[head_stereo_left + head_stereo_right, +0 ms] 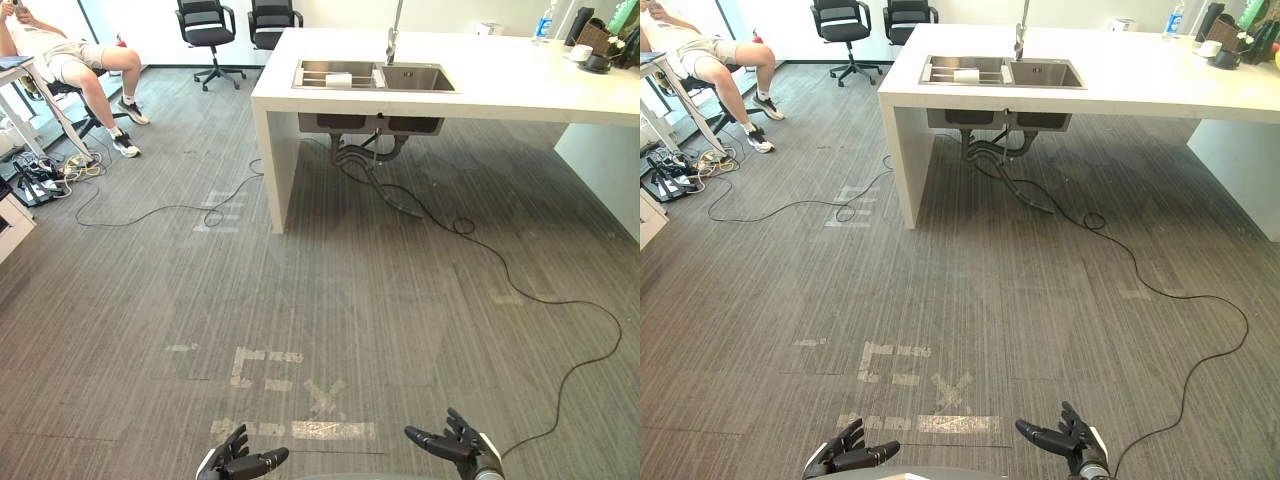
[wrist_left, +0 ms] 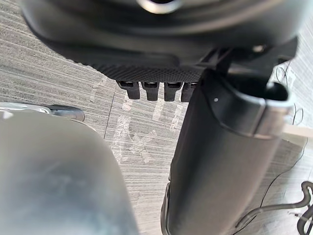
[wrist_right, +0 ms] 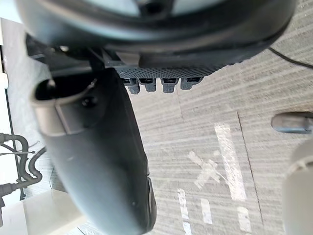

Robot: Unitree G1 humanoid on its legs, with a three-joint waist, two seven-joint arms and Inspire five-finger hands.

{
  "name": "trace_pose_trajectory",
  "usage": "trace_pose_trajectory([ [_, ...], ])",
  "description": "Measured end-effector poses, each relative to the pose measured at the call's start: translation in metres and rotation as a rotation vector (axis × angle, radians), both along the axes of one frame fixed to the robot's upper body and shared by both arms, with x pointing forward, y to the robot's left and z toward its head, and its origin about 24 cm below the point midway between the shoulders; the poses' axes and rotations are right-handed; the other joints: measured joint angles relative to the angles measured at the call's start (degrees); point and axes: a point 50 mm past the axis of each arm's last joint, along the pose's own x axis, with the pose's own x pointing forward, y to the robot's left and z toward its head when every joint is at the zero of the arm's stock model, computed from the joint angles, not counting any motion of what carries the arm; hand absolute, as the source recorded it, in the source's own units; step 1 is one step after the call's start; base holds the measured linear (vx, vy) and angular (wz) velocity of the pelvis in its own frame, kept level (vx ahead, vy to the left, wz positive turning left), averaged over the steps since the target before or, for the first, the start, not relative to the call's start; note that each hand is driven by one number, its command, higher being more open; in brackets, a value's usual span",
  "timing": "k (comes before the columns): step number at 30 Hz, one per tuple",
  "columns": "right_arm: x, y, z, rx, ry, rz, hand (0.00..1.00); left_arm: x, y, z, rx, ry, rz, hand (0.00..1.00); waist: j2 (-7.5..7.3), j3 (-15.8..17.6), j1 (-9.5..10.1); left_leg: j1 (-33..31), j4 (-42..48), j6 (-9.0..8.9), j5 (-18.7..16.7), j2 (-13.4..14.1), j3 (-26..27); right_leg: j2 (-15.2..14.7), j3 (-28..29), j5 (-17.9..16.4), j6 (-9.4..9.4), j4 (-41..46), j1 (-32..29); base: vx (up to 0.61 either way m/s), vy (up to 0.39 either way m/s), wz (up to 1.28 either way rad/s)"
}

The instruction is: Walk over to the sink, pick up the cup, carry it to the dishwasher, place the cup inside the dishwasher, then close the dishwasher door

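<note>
As both hover over carpet [image 1: 350,300], left hand [image 1: 240,461] relaxed, empty, right hand [image 1: 452,444] likewise.

Bright even daylight, soft shadows.

Grey carpet [image 1: 350,300], white counter [image 1: 520,85], office chairs [image 1: 207,30]

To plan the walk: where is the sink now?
In the eye views, the sink sits in the white counter far ahead, near its left end, with the faucet behind it.
</note>
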Motion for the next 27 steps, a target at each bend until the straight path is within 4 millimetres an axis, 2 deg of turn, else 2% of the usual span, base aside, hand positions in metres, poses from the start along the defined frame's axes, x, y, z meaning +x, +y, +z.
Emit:
trace_pose_trajectory([
  [9, 0.0009, -0.0034, 0.0016, 0.010, -0.014, -0.004, 1.00, 0.0101, 0.0054, 0.0060, 0.027, -0.067, -0.011, 1.00, 0.07, -0.02, -0.13, 0.26, 0.04, -0.01, -0.01, -0.07, 0.03, -0.06, -0.02, -0.06, 0.06, 0.03, 0.10, -0.01, -0.005, 0.00],
  [27, -0.0028, -0.0057, 0.0020, 0.009, -0.014, -0.022, 1.00, 0.0068, 0.0057, 0.0056, 0.021, -0.064, 0.008, 1.00, 0.31, 0.08, -0.37, 0.20, 2.12, -0.33, -1.20, 0.43, 1.76, 0.23, 1.70, -0.18, -0.14, 1.10, -0.05, -0.02, -0.016, -0.05],
])
